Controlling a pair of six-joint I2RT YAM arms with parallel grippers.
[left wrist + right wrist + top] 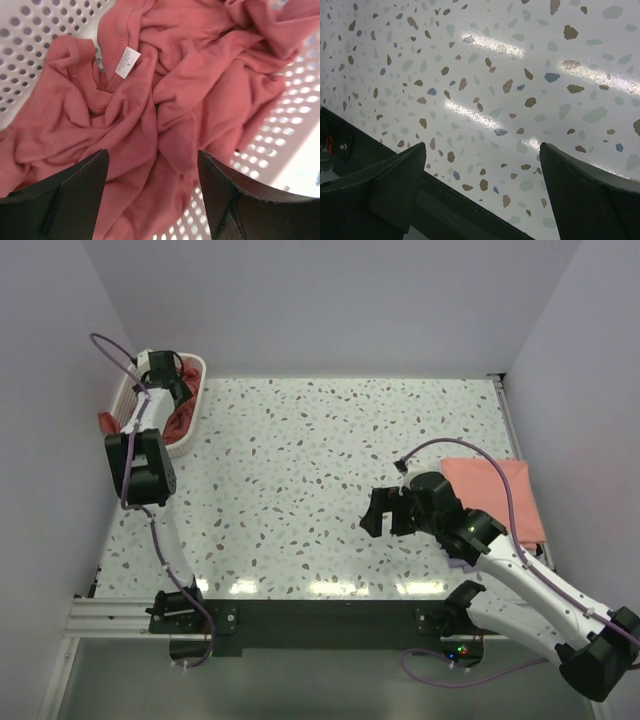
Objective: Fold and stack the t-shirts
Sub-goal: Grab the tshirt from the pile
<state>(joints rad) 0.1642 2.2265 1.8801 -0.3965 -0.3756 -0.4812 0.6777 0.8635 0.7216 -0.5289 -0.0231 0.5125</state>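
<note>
I'm hovering the left end effector [150, 167], spread wide and empty, over the shirt [210, 80] crumpled in the basket [30, 35], judging it soft, light and floppy, and aiming for the thicker collar [102, 50] ahead of it.

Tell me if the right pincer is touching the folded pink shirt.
Apart. Top view: the right pincer is over bare table, clear of the folded pink shirt.

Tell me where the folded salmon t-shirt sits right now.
In the top view, the folded salmon t-shirt lies at the right edge of the table, just beyond the right arm.
</note>
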